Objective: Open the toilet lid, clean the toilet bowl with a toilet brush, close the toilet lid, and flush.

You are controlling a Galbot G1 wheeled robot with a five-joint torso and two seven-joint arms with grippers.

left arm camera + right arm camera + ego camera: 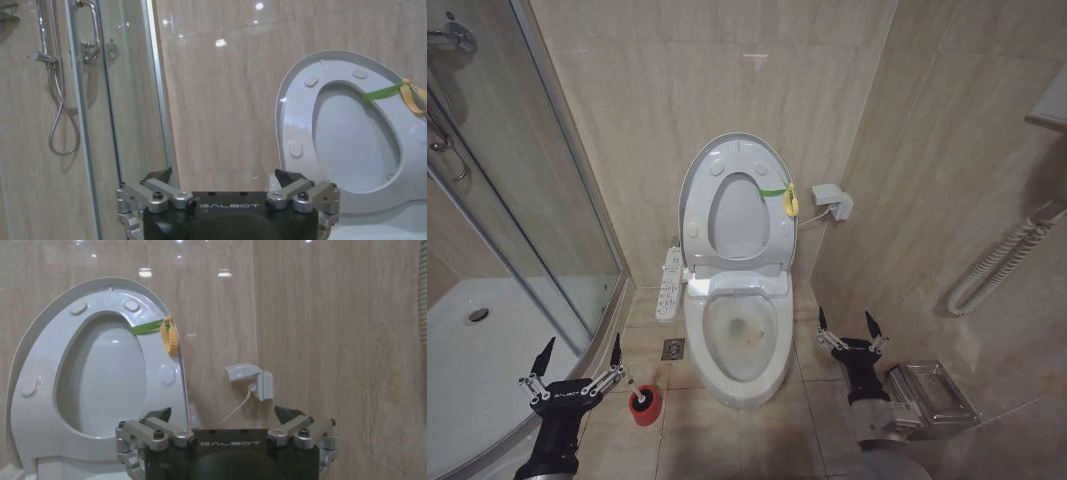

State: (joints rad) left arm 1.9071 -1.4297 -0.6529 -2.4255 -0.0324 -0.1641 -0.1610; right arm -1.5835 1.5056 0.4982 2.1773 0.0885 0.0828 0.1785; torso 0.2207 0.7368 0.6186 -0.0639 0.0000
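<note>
Left gripper (pixel 577 352) wide open and empty, just beside red holder cup (pixel 645 404) bearing upright toilet brush (pixel 632 384); right gripper (pixel 851 327) open, empty, across toilet bowl (pixel 739 345).

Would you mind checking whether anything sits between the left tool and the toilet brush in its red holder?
Nothing visible does. The open left tool hovers just beside the toilet brush, standing on the floor tile, with bare floor between them.

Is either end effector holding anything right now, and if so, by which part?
Nothing is held. The left end effector is open above the floor near the small round red holder cup; the right end effector is open beside the white ceramic toilet bowl.
</note>
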